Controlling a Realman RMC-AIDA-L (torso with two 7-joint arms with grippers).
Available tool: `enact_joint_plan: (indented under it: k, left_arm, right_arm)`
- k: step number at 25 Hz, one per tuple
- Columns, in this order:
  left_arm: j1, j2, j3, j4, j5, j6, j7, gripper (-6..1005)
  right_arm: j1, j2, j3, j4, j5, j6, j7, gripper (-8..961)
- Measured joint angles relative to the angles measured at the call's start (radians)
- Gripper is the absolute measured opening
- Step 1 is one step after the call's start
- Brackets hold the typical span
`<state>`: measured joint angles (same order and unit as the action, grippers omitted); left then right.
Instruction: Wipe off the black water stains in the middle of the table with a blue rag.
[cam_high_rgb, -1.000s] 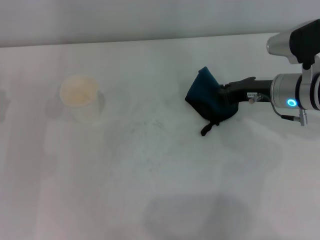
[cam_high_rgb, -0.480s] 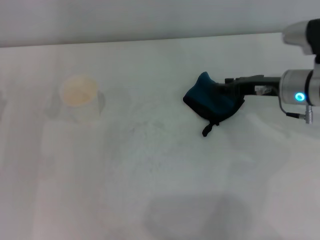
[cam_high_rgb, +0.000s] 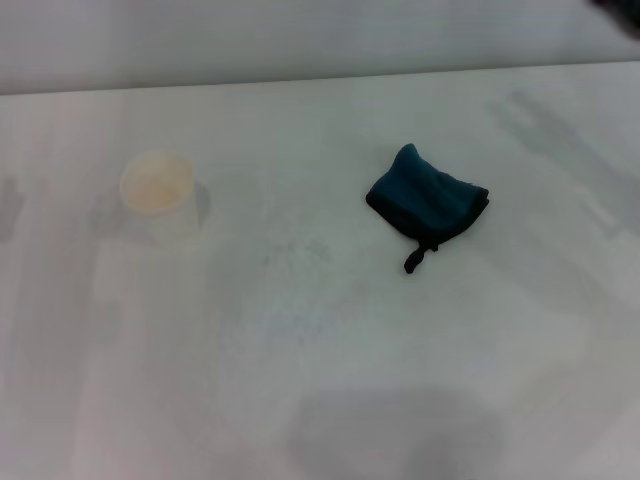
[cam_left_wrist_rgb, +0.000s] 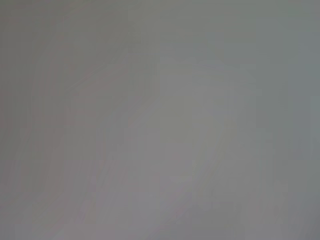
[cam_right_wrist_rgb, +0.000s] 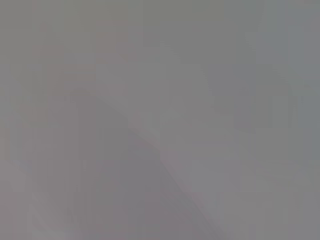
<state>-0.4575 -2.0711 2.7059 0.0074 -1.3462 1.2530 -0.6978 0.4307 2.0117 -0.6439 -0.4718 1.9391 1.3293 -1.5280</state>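
Observation:
The blue rag (cam_high_rgb: 428, 204) lies crumpled on the white table (cam_high_rgb: 330, 380), right of the middle, with its black loop tag (cam_high_rgb: 414, 260) pointing toward me. No gripper touches it. A dark grey blotch shows on the table near the bottom middle of the head view; only faint smeared traces (cam_high_rgb: 300, 250) show left of the rag. Only a bit of the right gripper shows in the head view. Both wrist views show only plain grey, with no fingers and no objects.
A white cup (cam_high_rgb: 158, 193) stands on the left part of the table. The table's far edge (cam_high_rgb: 300, 82) runs along the top of the head view.
The right gripper has let go of the rag and pulled away to the right, almost out of the head view. The rag stays lying where it was set down.

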Motion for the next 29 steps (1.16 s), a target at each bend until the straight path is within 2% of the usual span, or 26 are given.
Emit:
enact_joint_plan:
  k: [1,3,4,5,6,8,11,12,21,26,29]
  left_arm:
    - [0.000,0.000,0.000,0.000,0.000,0.000,0.000,886]
    - [0.000,0.000,0.001,0.000,0.001,0.000,0.002,885]
    - [0.000,-0.001,0.002,0.000,0.002,0.000,0.006,885]
    - [0.000,-0.001,0.002,0.000,0.002,0.000,0.009,885]
    - [0.000,-0.001,0.002,0.000,0.002,0.000,0.009,885]
    - [-0.001,-0.001,0.003,-0.001,0.003,-0.014,0.028,886]
    - [-0.011,-0.001,0.004,-0.001,0.004,-0.054,0.097,886]
    - [-0.027,-0.002,0.005,0.005,0.006,-0.102,0.189,886]
    - [-0.050,-0.006,-0.003,0.040,-0.001,-0.190,0.245,886]
    - [-0.066,-0.006,0.003,0.072,0.009,-0.240,0.253,886]
    - [-0.083,-0.008,0.003,0.083,0.011,-0.299,0.259,886]
  right_arm:
    - [0.000,0.000,0.000,0.000,0.000,0.000,0.000,853]
    - [-0.015,0.002,0.015,0.058,0.102,-0.003,-0.197,861]
    - [-0.022,0.003,0.018,0.143,0.193,-0.027,-0.475,865]
    - [-0.022,0.003,0.018,0.143,0.193,-0.027,-0.475,865]
    - [-0.021,0.003,0.018,0.195,0.237,-0.055,-0.655,864]
    - [-0.019,0.002,0.019,0.258,0.283,-0.097,-0.877,863]
    - [-0.019,0.003,0.020,0.336,0.331,-0.159,-1.144,862]
    - [-0.019,0.003,0.021,0.352,0.339,-0.171,-1.194,862]
    - [-0.023,0.002,0.022,0.377,0.346,-0.200,-1.187,858]
    - [-0.022,-0.001,0.023,0.364,0.347,-0.350,-1.167,858]
    - [-0.021,-0.002,0.023,0.357,0.347,-0.379,-1.160,858]
